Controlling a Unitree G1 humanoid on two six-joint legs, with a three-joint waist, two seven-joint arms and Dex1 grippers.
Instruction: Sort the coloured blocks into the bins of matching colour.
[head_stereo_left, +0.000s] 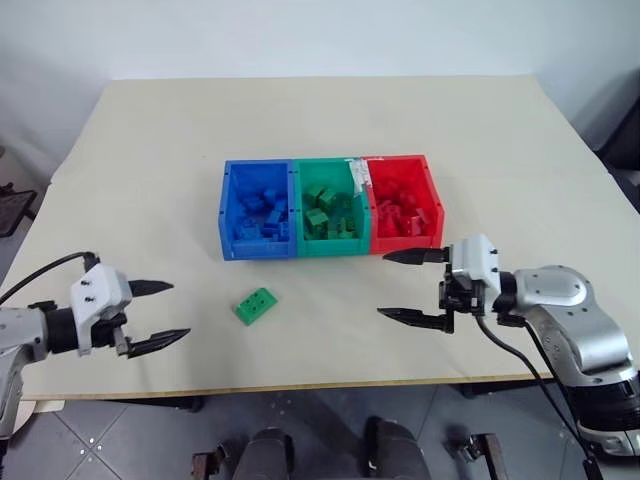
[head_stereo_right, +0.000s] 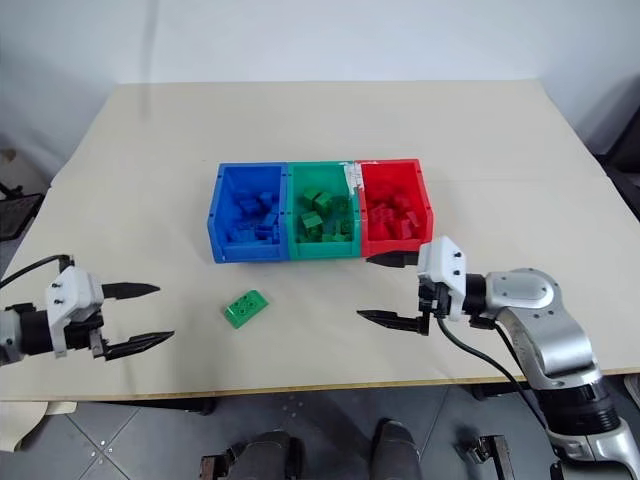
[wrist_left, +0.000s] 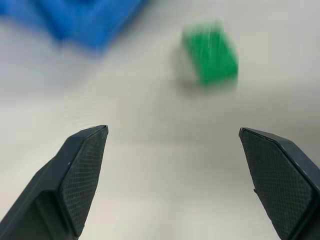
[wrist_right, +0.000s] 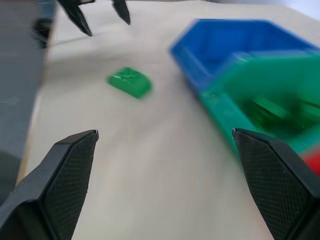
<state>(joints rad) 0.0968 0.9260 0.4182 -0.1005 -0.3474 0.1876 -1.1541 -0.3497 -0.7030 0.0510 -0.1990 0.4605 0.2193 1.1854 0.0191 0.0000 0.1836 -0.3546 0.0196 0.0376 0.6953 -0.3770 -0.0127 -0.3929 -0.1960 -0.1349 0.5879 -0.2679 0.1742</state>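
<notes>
Left gripper (head_stereo_left: 160, 314), fingers spread and empty, points slanting down toward green block (head_stereo_left: 255, 305), which lies on table (head_stereo_left: 150, 160) just before blue bin (head_stereo_left: 258, 212). Right gripper (head_stereo_left: 412, 286) likewise agape, before red bin (head_stereo_left: 402, 203). Label on green bin (head_stereo_left: 328, 210) rim unreadable.

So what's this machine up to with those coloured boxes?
It is sorting toy bricks by colour into three joined bins. One green block lies loose on the table in front of the bins. The left gripper and right gripper hover on either side of it, both open and empty.
</notes>
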